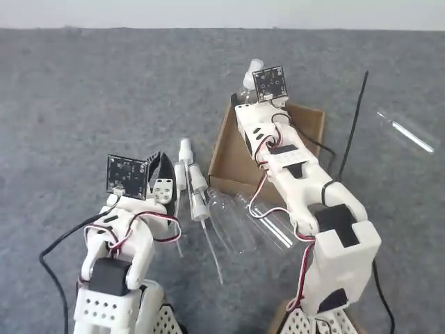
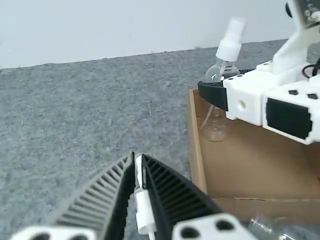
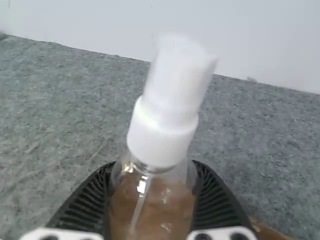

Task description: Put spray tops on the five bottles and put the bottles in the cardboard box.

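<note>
Plastic bottle (image 3: 150, 207): capped and upright; it looked light, stiff, slick and easy to crush, so the body below the neck was the place to grip.
Right gripper (image 3: 155, 170): jaws clamped round that body, over the box's (image 1: 229, 160) 12 o'clock corner.
Left gripper (image 2: 136, 161): jaws shut, holding nothing, at 9 o'clock of the box.
Left wrist view: showed the bottle's base low over the box; the right wrist view hid it.
High view: showed bare bottles (image 1: 233, 223) lying at the box's 6 o'clock.
</note>
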You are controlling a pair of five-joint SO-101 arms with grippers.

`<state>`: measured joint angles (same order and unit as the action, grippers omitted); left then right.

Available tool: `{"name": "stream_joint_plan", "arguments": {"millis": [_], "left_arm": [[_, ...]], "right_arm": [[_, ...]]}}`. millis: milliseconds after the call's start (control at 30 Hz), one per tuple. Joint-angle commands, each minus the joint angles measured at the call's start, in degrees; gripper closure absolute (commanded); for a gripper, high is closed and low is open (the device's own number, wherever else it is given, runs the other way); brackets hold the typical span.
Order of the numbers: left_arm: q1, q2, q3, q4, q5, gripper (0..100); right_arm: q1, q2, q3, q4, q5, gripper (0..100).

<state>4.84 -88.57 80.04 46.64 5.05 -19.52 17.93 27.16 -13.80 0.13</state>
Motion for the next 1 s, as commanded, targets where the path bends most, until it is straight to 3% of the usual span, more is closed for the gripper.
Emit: {"name": "stream_joint_plan", "arguments": {"millis": [0,267,967], "left_arm": [[-0.3,-1.0,-0.3,-1.5,-0.4,99],[-0.3,-1.0,-0.3,-1.5,-0.4,99],[-0.3,-0.9,-0.3,-1.6,-0.4,99]], "right_arm": [[0.3,-0.6,-2.8,-0.7,0.0,99.1],[0.2,-0.6,-2.8,-0.5,0.0,86.2],[-1.2,-0.6,-2.8,-0.6,3.1,85.3]]}}
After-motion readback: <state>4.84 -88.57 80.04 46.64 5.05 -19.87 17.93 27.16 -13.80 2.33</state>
